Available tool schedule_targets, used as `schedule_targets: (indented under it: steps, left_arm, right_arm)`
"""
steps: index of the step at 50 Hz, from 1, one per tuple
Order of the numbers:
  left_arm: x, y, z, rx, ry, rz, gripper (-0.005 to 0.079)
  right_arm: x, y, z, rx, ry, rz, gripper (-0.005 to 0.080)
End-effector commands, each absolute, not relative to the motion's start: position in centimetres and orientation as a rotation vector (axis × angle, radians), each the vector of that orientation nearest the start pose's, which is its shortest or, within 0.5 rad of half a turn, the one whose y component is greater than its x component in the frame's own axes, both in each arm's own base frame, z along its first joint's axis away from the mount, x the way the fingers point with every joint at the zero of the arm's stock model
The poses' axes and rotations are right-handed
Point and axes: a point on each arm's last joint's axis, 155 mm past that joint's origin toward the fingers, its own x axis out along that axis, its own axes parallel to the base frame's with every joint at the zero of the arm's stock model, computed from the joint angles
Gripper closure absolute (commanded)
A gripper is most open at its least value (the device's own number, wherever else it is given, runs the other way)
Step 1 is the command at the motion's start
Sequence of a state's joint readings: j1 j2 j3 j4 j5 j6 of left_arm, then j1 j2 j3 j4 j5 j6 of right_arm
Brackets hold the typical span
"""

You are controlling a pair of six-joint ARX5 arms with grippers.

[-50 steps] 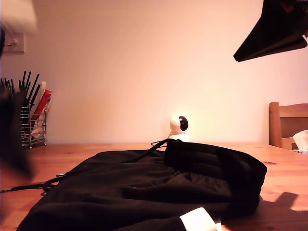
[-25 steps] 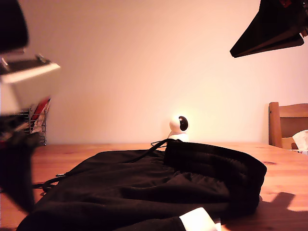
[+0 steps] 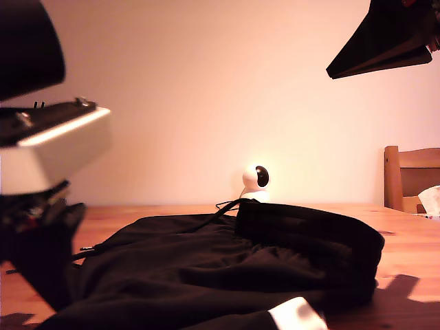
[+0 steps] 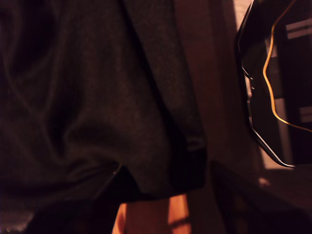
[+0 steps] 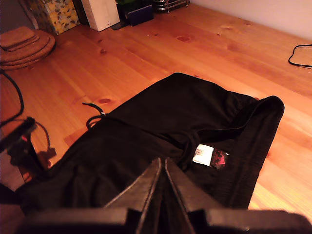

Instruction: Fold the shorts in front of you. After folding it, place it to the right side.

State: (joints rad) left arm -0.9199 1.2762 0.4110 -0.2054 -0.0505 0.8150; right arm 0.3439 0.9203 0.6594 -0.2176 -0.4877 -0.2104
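The shorts sprawl across the table, lower centre of the exterior view. My first gripper hangs low at their hem, jaw state unclear. My second gripper, fingers together, hovers high above.

Exterior view: sits low, near table height, facing level across the wood toward a plain wall; the shorts fill the foreground, close to the lens.
Exterior view, edges: one arm looms large and blurred at the exterior view's left; another hangs at its upper right.
First wrist view: very close to dark fabric of the shorts, looking down on it; dim, little else legible.
Second wrist view: high above the table, angled down along my second gripper, taking in the shorts whole.
Shared: the shorts appear in all three views; the tabletop in the exterior and second wrist views.
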Motion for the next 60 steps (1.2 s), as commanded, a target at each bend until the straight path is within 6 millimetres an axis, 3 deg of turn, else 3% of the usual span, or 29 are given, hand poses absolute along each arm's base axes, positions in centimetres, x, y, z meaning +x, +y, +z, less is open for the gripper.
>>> schedule_targets:
  steps: [1, 7, 9, 11, 18, 25, 34, 38, 43, 45, 53, 60]
  left_arm:
    - [16.5, -20.7, -2.1, 1.222, 0.64, -1.197, 0.0243]
    - [16.7, -21.0, -2.1, 1.217, 0.627, -1.194, 0.0253]
    - [16.9, -21.2, -2.0, 1.214, 0.616, -1.191, 0.0292]
    - [17.0, -21.3, -1.8, 1.212, 0.61, -1.188, 0.0367]
    - [18.4, -21.8, -0.6, 1.222, 0.588, -1.131, 0.0777]
    - [19.9, -23.2, 1.7, 1.212, 0.549, -1.103, 0.0764]
    - [20.7, -25.2, 5.7, 1.144, 0.561, -1.116, 0.0764]
    - [20.3, -25.8, 6.9, 1.098, 0.583, -1.16, 0.0764]
    - [19.8, -25.9, 7.9, 1.058, 0.629, -1.183, 0.0764]
    - [19.5, -25.9, 8.1, 1.049, 0.646, -1.2, 0.0764]
    - [18.9, -25.9, 9.1, 0.995, 0.703, -1.218, 0.0764]
    - [18.8, -26.3, 10.3, 0.966, 0.708, -1.223, 0.0764]
  right_arm:
    - [26.8, 18.9, 19.6, -0.155, 0.416, 0.868, 0.0765]
    - [26.8, 18.9, 19.6, -0.153, 0.418, 0.867, 0.0765]
    - [26.8, 18.9, 19.6, -0.153, 0.418, 0.867, 0.0765]
    - [26.8, 18.9, 19.6, -0.152, 0.418, 0.868, 0.0765]
    - [26.7, 18.9, 19.5, -0.13, 0.432, 0.863, 0.0764]
    - [26.6, 18.9, 19.3, -0.124, 0.441, 0.868, 0.076]
    - [24.8, 20.8, 19.7, -0.111, 0.436, 0.975, 0.0738]
    - [23.2, 22.2, 19.6, -0.15, 0.424, 1.065, 0.0643]
    - [21.4, 23.8, 19.3, -0.219, 0.402, 1.151, 0.0431]
    - [20.5, 24.5, 19.2, -0.246, 0.392, 1.188, 0.0381]
    - [19.2, 25.7, 18.1, -0.358, 0.38, 1.223, 0.0367]
    - [18.8, 26.2, 15.6, -0.412, 0.466, 1.215, 0.0333]
